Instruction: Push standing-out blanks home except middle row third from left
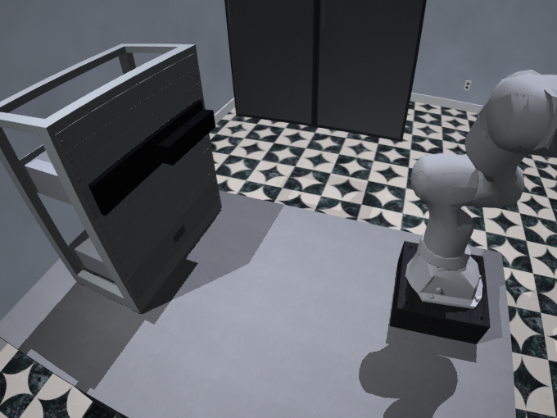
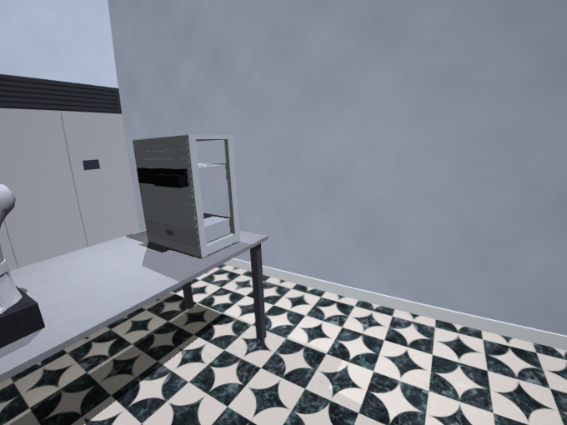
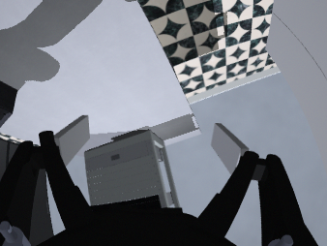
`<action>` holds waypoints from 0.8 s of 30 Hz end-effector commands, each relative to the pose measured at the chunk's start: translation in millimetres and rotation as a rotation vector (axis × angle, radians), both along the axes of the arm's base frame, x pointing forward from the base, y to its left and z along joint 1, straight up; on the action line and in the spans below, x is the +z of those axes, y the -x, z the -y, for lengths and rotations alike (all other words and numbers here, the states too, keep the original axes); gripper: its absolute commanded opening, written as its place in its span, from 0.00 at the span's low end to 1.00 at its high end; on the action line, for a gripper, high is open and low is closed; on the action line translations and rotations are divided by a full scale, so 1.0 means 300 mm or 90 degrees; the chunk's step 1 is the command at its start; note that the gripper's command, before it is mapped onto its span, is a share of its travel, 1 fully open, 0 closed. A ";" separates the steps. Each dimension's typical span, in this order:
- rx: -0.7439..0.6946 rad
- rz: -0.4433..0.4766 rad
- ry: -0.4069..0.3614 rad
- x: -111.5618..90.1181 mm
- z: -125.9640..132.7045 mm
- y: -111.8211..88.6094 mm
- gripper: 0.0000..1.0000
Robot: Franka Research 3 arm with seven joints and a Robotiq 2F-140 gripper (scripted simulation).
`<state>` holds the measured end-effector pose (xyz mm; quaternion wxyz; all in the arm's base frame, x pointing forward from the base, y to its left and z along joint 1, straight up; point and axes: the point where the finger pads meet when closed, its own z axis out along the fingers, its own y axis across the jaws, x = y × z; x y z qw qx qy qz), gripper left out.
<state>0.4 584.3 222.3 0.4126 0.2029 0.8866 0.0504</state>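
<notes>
The grey rack (image 1: 112,170) stands on the table's far left side, its front facing the arm. A black band across its front is the storage chassis (image 1: 152,155). On the band's right part, black blanks (image 1: 182,139) stand out from the face; single blanks are too dark to tell apart. The rack and chassis also show small in the exterior view (image 2: 162,177). My gripper (image 3: 150,131) shows only in the wrist view, open wide and empty, far from the rack (image 3: 129,169), which lies between the fingertips in that view. The gripper's body hides the chassis there.
The arm's base (image 1: 443,288) sits on a black block at the table's right side. A dark cabinet (image 1: 323,62) stands behind the table. The table's edge runs close beside the rack (image 2: 256,237), with checkered floor below.
</notes>
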 end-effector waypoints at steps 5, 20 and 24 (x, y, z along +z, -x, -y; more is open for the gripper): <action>-0.008 -0.025 -0.019 0.004 -0.012 -0.015 1.00; -0.037 -0.104 -0.098 0.063 -0.061 -0.072 1.00; -0.049 -0.136 -0.137 0.099 -0.083 -0.099 1.00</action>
